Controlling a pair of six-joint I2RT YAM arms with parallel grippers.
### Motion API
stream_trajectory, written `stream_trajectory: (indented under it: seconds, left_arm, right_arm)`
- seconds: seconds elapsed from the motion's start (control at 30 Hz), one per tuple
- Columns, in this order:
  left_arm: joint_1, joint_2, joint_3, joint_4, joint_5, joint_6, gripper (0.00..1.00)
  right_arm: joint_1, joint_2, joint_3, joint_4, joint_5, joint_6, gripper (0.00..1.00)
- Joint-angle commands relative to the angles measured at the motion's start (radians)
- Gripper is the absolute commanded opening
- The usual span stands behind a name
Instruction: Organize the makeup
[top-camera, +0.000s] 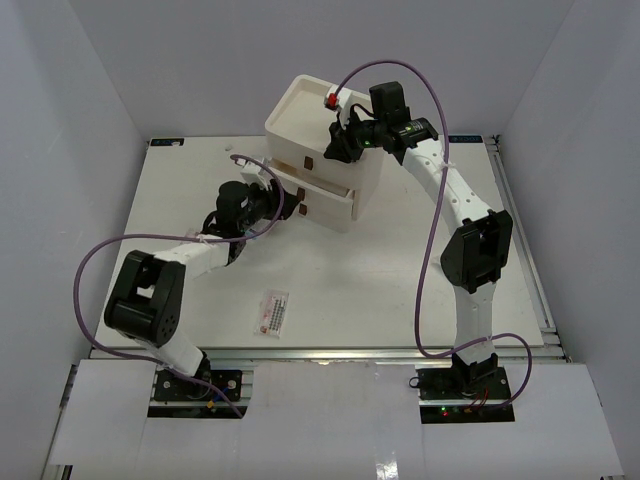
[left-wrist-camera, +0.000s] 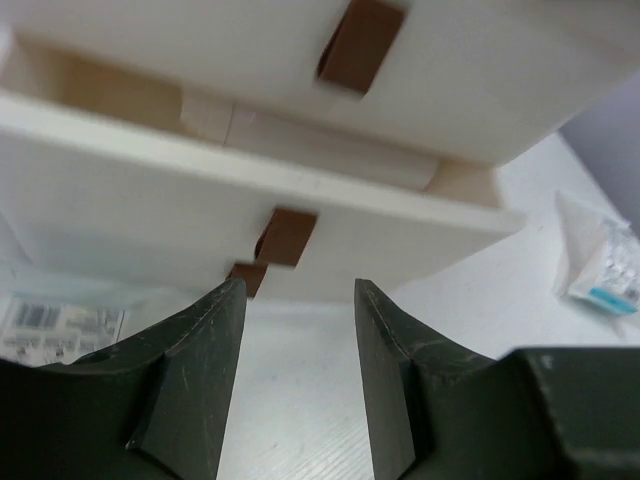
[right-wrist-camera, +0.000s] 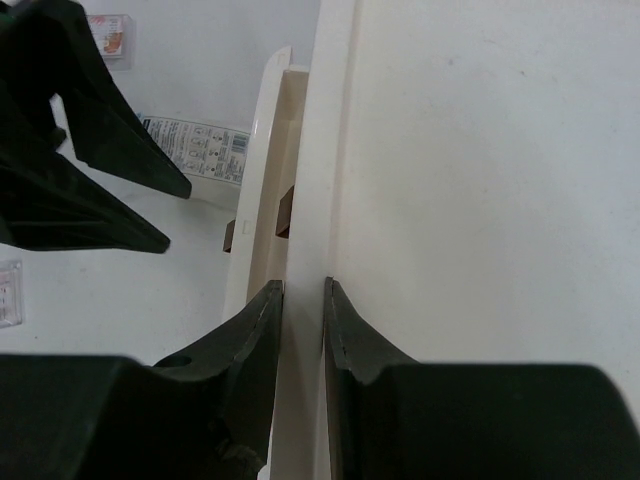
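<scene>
The makeup in view is flat sachets. One with pink-red print (top-camera: 272, 312) lies on the table in front of the arms. The left wrist view shows a blue-print sachet (left-wrist-camera: 605, 265) at the right and a barcoded one (left-wrist-camera: 60, 325) at the left. My left gripper (top-camera: 272, 195) (left-wrist-camera: 300, 290) is open and holds nothing, just in front of the cream box's pulled-out middle drawer (left-wrist-camera: 200, 215). A pale roll-shaped thing (left-wrist-camera: 330, 150) lies inside that drawer. My right gripper (top-camera: 335, 143) (right-wrist-camera: 302, 285) is shut on the cream box's top rim (right-wrist-camera: 305, 200).
The cream box (top-camera: 310, 115) stands at the back middle of the white table (top-camera: 400, 290), its drawer fronts with brown tabs (left-wrist-camera: 290, 235) facing my left arm. Further sachets (right-wrist-camera: 195, 150) (right-wrist-camera: 108, 35) lie on the table beside the box. Grey walls enclose the table.
</scene>
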Motion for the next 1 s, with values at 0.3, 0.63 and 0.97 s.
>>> stream_trajectory:
  seconds: [0.3,0.63,0.97]
  left_arm:
    - [-0.036,0.279,0.227,-0.071,-0.058,0.044,0.55]
    - [-0.057,0.363,0.378,-0.082,-0.114,0.02,0.55]
    - [-0.057,0.348,0.373,-0.066,-0.11,0.02,0.59]
  right_arm:
    - [0.063,0.002,-0.015,-0.122,-0.109,0.076,0.16]
    - [0.073,0.001,-0.042,-0.118,-0.115,0.077,0.16]
    - [0.076,-0.001,-0.041,-0.116,-0.087,0.073,0.16]
